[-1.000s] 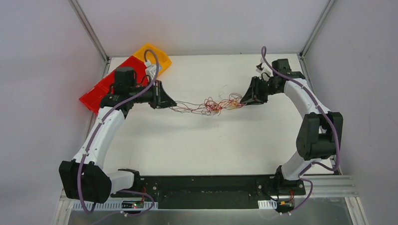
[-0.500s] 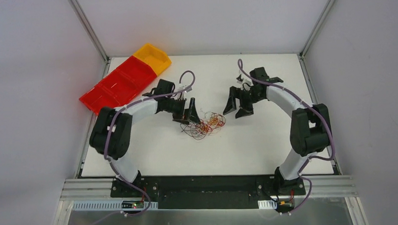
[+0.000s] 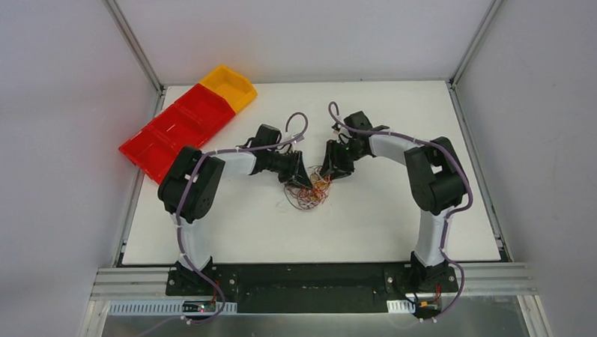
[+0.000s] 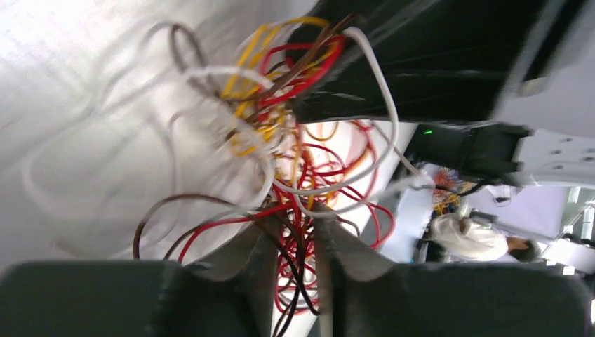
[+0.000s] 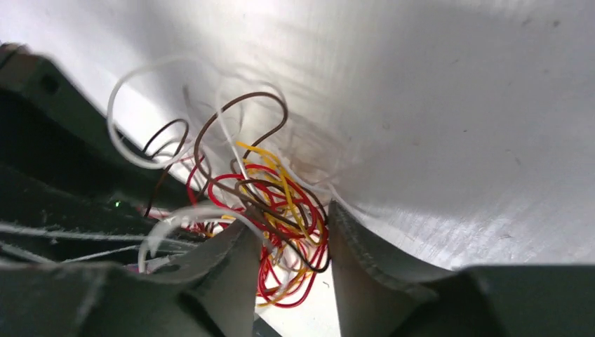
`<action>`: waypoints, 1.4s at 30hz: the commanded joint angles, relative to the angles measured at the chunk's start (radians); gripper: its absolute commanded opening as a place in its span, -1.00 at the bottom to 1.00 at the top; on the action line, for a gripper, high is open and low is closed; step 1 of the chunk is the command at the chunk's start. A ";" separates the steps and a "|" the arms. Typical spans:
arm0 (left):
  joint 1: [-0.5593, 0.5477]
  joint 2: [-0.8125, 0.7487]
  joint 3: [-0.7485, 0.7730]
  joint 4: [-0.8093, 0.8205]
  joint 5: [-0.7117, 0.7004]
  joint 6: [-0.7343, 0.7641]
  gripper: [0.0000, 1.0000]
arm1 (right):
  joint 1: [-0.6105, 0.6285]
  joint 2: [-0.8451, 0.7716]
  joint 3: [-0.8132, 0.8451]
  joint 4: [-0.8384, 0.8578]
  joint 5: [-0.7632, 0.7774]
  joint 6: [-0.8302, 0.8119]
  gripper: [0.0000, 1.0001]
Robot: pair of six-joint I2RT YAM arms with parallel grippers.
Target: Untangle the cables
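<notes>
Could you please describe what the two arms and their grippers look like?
Both arms have white link shells with bulky black joint housings, and a thick purple cable clipped along each. The left gripper and right gripper are black, with wedge-shaped dark fingers faced in ridged grey pads.

Our two white-and-black arms

We wear white link shells, bulky black joint housings, thick purple cables clipped along each arm, and dark grey wedge-shaped fingers (image 4: 351, 260).

glossy plastic-coated cables (image 3: 309, 190) lie on a smooth matt white table (image 3: 372, 218) beside shiny plastic bins (image 3: 189, 120).
</notes>
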 commanded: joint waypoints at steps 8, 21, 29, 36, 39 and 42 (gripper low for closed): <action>0.006 -0.383 0.104 0.277 0.225 -0.386 -1.00 | -0.039 -0.157 -0.062 -0.092 0.343 -0.214 -0.47; 0.198 -0.442 0.576 0.281 0.256 -0.503 -1.00 | -0.250 -0.211 -0.064 -0.242 0.437 -0.420 -1.00; 0.280 -0.430 0.797 0.326 0.213 -0.543 -1.00 | -0.407 -0.192 -0.081 -0.257 0.536 -0.541 -1.00; 0.417 -0.421 0.945 0.376 0.151 -0.600 -1.00 | -0.481 -0.166 -0.067 -0.268 0.571 -0.607 -0.98; 0.472 -0.422 0.992 0.389 0.125 -0.615 -1.00 | -0.510 -0.134 -0.056 -0.266 0.625 -0.639 -1.00; 0.544 -0.427 1.030 0.386 0.093 -0.626 -1.00 | -0.537 -0.106 -0.042 -0.261 0.650 -0.670 -1.00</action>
